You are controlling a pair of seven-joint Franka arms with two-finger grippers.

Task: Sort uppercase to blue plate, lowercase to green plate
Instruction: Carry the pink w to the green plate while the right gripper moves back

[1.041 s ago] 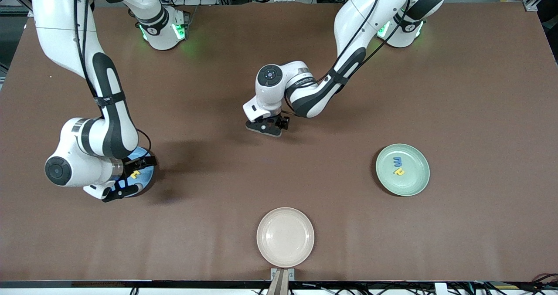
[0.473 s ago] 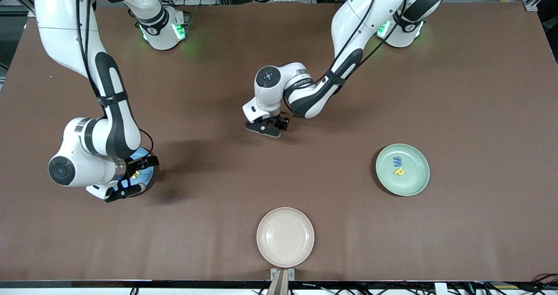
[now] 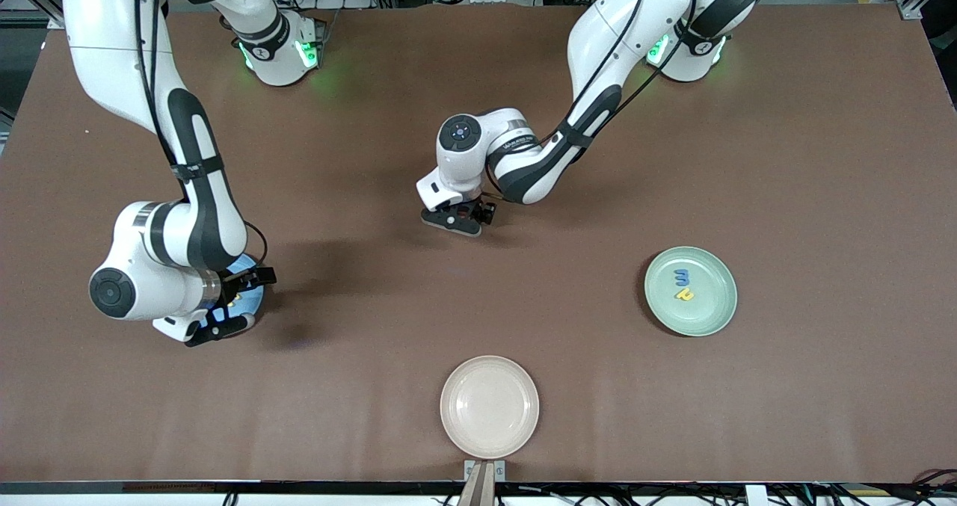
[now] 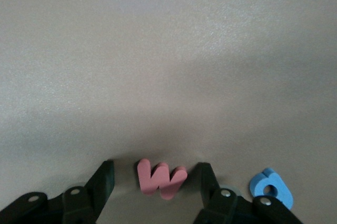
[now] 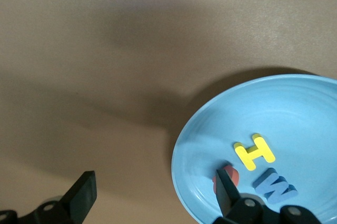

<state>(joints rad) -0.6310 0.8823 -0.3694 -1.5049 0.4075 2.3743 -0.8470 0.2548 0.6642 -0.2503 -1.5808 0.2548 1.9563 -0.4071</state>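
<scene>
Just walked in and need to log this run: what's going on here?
Two arms are sorting foam letters onto plates. The left claw is down at the table's middle, fingers either side of the red w, not yet gripping; a blue g lies beside it. The right claw hangs open over the blue plate, which holds a yellow H. The green plate holds two letters.

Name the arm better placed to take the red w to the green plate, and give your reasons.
Left. The left gripper is down at the table with its jaws either side of the red w, apart from it. The right gripper hangs open over the blue plate, far from the green plate.
</scene>
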